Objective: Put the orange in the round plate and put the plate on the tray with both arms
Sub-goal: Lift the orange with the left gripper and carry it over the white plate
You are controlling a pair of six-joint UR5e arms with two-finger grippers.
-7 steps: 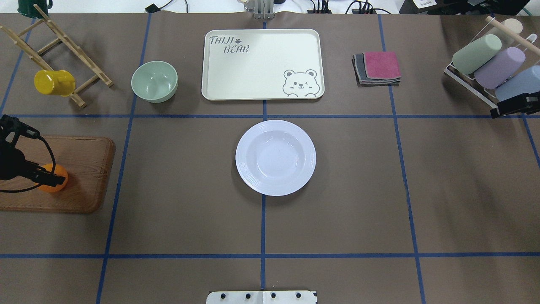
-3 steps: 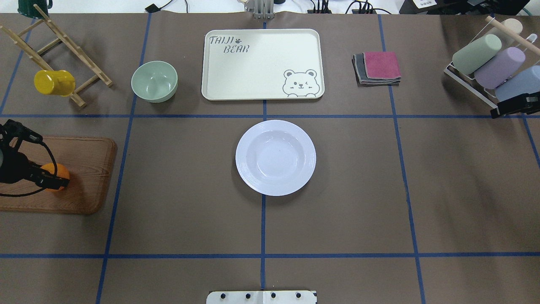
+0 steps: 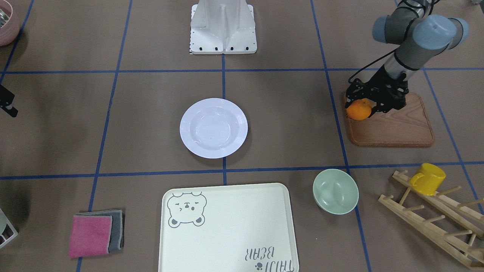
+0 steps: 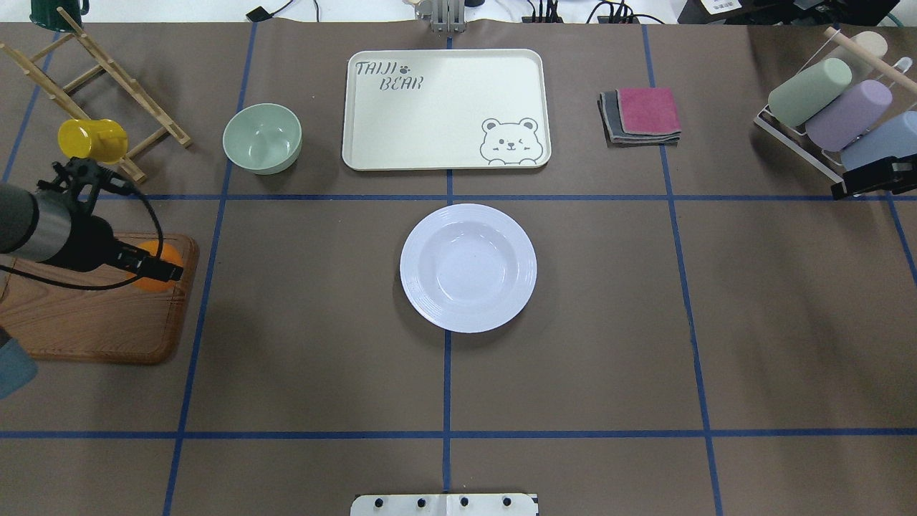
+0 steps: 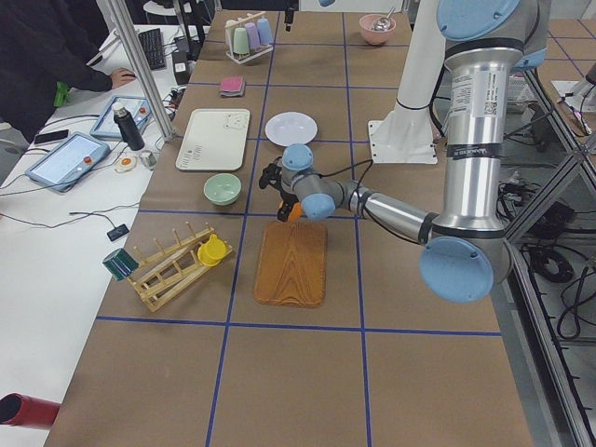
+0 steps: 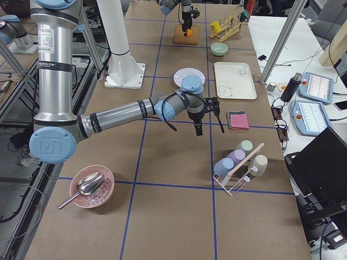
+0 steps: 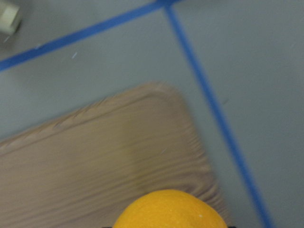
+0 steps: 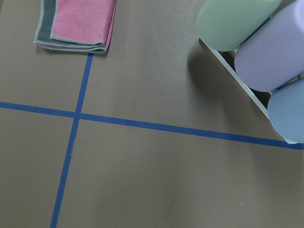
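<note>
The orange is in my left gripper, which is shut on it above the far right corner of the brown wooden board. The left wrist view shows the orange at its bottom edge, with the board's corner above it in the picture. The white round plate lies empty mid-table. Beyond it sits the cream tray, also empty. My right gripper hangs at the right edge near the cup rack; its jaws do not show clearly.
A pale green bowl stands left of the tray. A wooden peg rack with a yellow mug is at the far left. Folded pink and grey cloths and a rack of pastel cups are on the right.
My left gripper has risen with the orange and carried it from the board's middle to its far right corner, toward the plate. The right arm has not moved.
</note>
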